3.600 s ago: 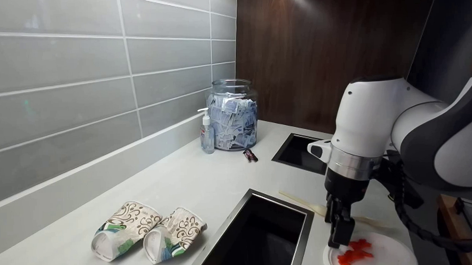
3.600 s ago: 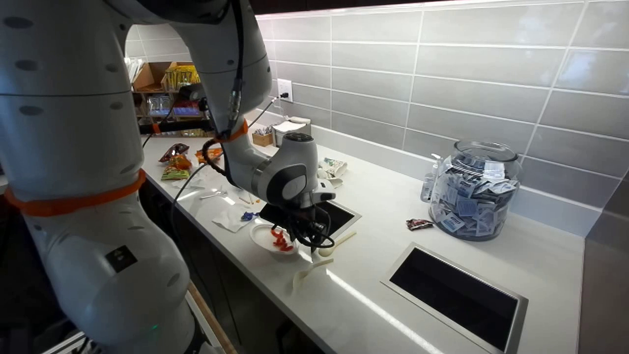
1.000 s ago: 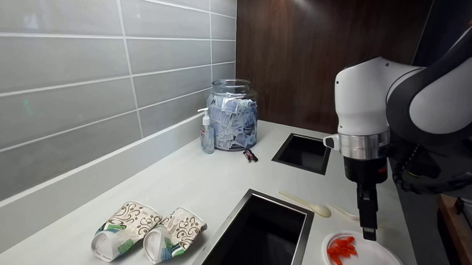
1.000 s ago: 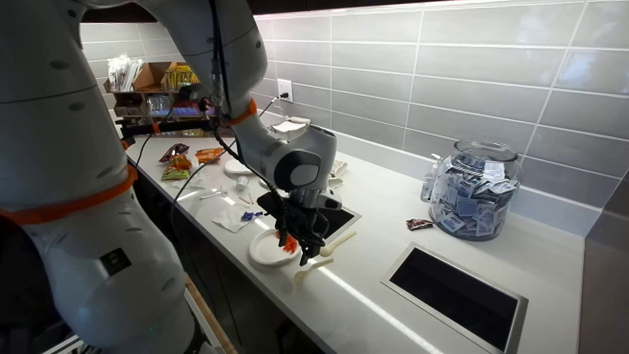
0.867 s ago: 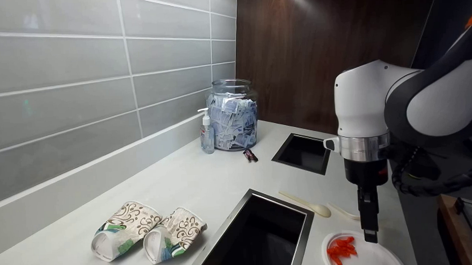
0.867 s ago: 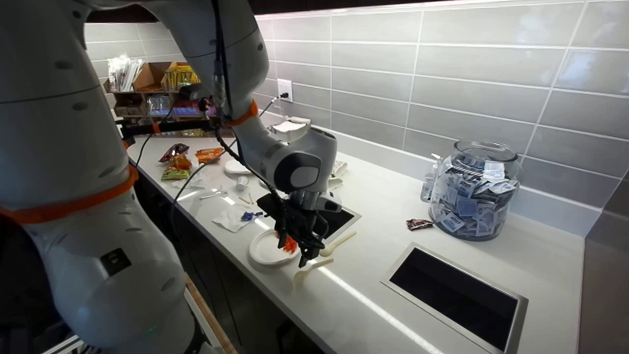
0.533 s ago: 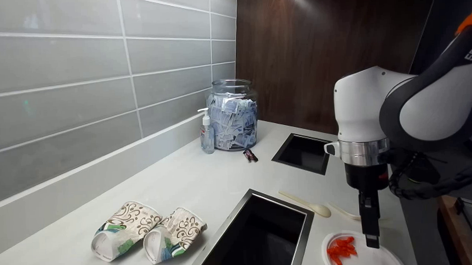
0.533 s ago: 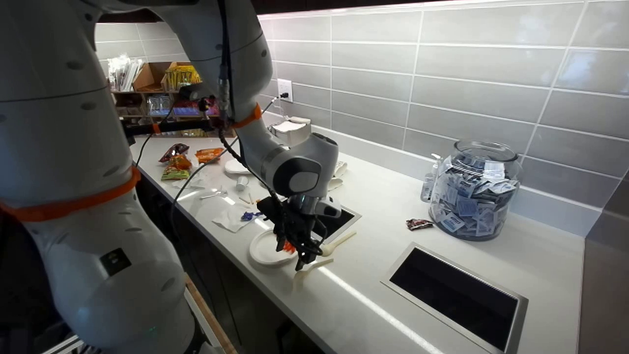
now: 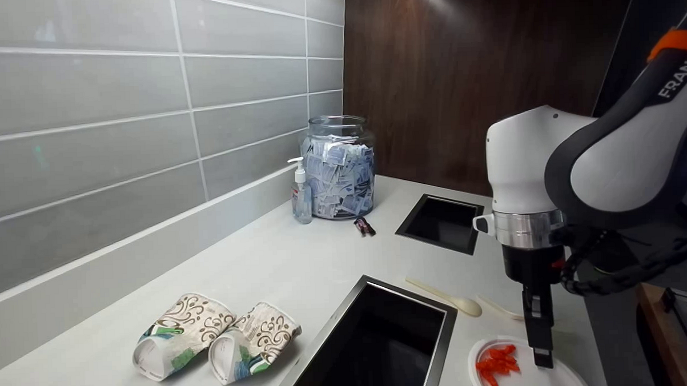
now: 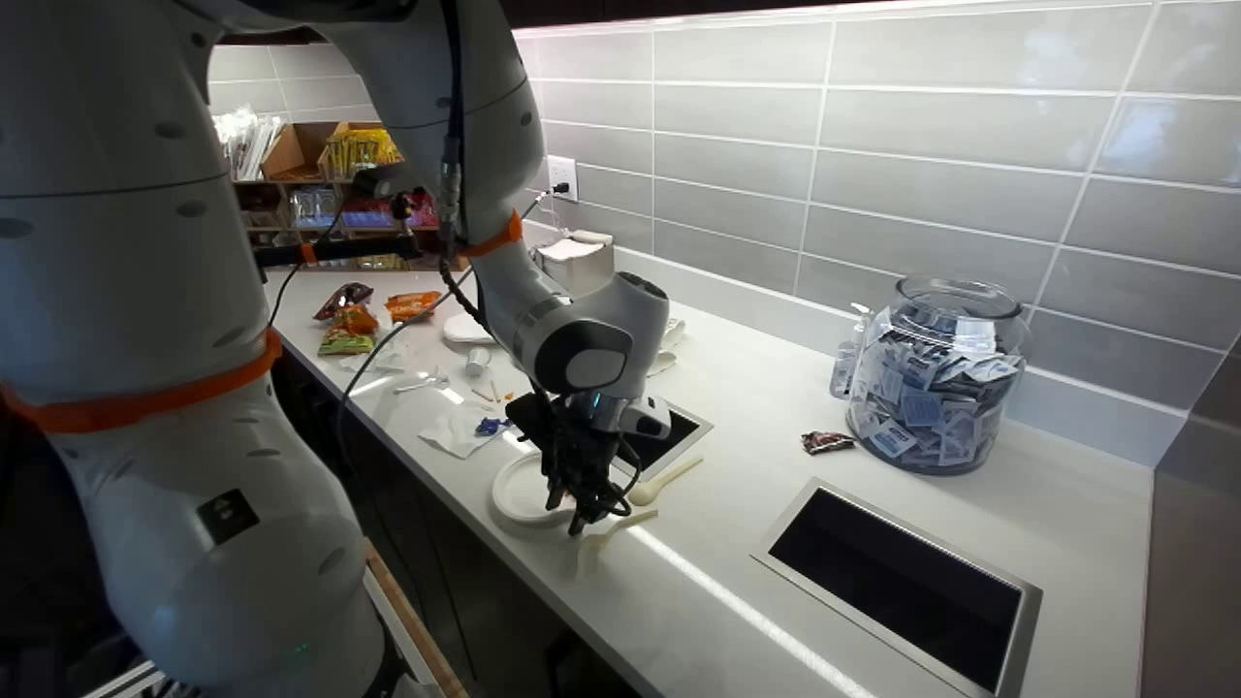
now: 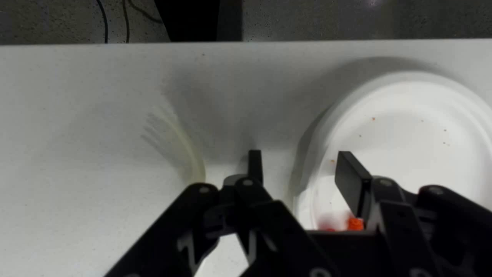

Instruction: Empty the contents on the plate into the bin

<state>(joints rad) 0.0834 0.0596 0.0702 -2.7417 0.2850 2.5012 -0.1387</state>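
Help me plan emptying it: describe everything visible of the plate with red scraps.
The plate is white, round and shallow-rimmed, perhaps paper or plastic. It rests right side up on the countertop, beside the larger dark rectangular opening. Red scraps and tiny specks lie on it. In the wrist view, the open gripper straddles its rim; contact is unclear.

A Franka Emika Panda arm [image 9: 519, 164] bends downward, wrist [image 9: 529, 230] nearly vertical, its black Robotiq gripper [image 11: 301, 163] pointing down, two fingers [image 11: 349, 184] parted.

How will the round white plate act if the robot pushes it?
The round white plate would probably slide, not roll, because it lies flat. The small red scraps might spill if it tilts, since the plate looks shallow.
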